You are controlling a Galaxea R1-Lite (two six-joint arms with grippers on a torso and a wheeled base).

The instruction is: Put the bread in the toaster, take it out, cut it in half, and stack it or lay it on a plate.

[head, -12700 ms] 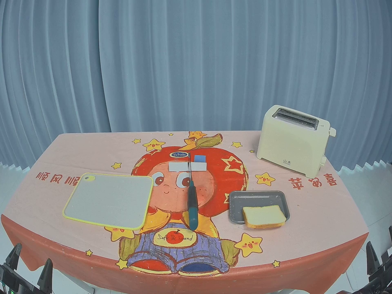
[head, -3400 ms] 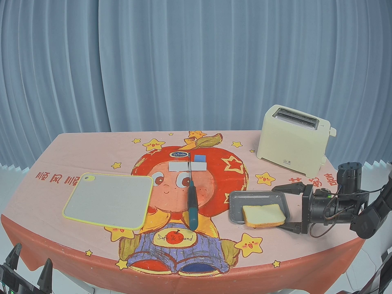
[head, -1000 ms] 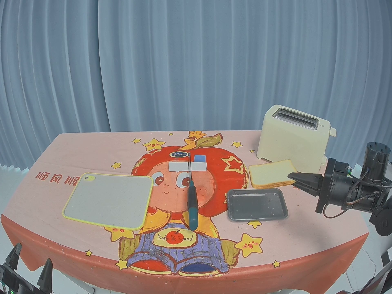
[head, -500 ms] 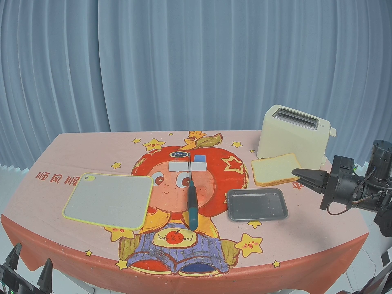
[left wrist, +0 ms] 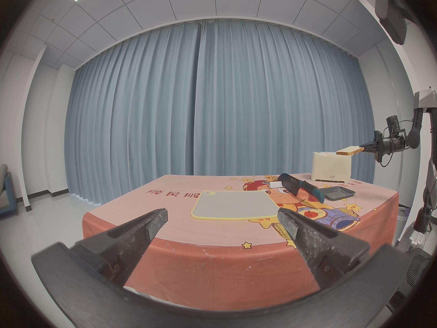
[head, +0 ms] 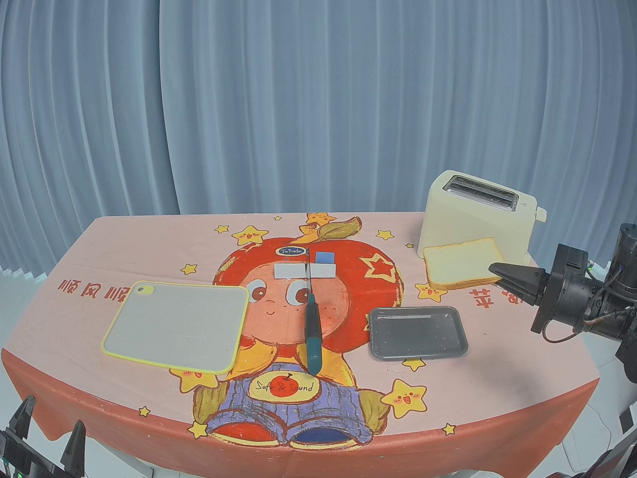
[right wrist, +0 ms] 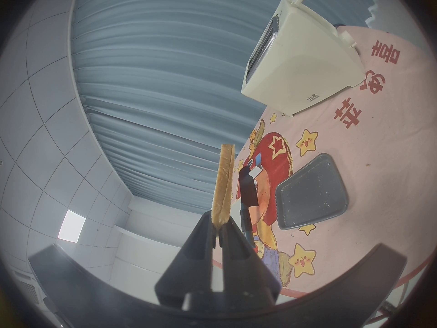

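Pinches bread [head: 462, 263] by one edge in right gripper [head: 494, 270] — risks slip or snag at toaster [head: 474, 230] slot just ahead.

Matt printed tablecloth [head: 133, 253], smooth on top and softly draped at the front edge. Smooth cream plastic with a faint sheen on the toaster [head: 474, 227], bright metal around its slots. Dull dark-grey plate [head: 418, 332], likely coated metal, lightly speckled. Matt, finely textured plastic cutting board [head: 178, 325]. Knife [head: 312, 330] with a satin handle. Porous, dry-faced bread [head: 462, 262] between the matt black plastic fingers of the right gripper [head: 495, 271]. Heavy matt cloth curtain [head: 298, 87] in deep pleats.
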